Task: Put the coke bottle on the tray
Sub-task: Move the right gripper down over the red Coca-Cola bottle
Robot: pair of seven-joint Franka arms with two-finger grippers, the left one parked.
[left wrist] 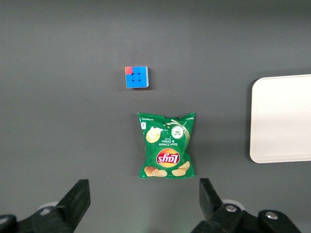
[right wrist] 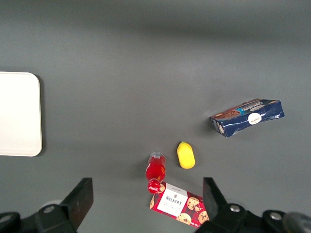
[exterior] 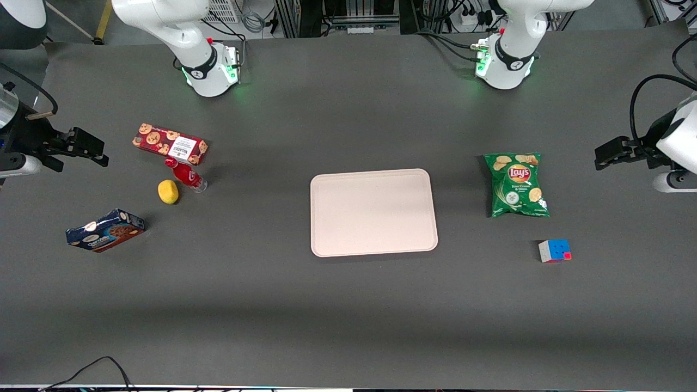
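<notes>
The pincer (exterior: 81,148) is hanging released and empty, well apart from the lying coke bottle (exterior: 185,175), so reaching it is coming first, before the tray (exterior: 373,212).

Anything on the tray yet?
Nothing: the tray is bare. The coke bottle lies on the table beside the lemon. The pincer hangs open, away from both.

A robotics lab: two white arm bases (exterior: 209,68) with green status lights are bolted at the tabletop's (exterior: 348,305) twelve o'clock edge, the tabletop is covered in dark grey matting, and aluminium framing, power strips (exterior: 468,19) and cable bundles crowd just past that edge.
</notes>
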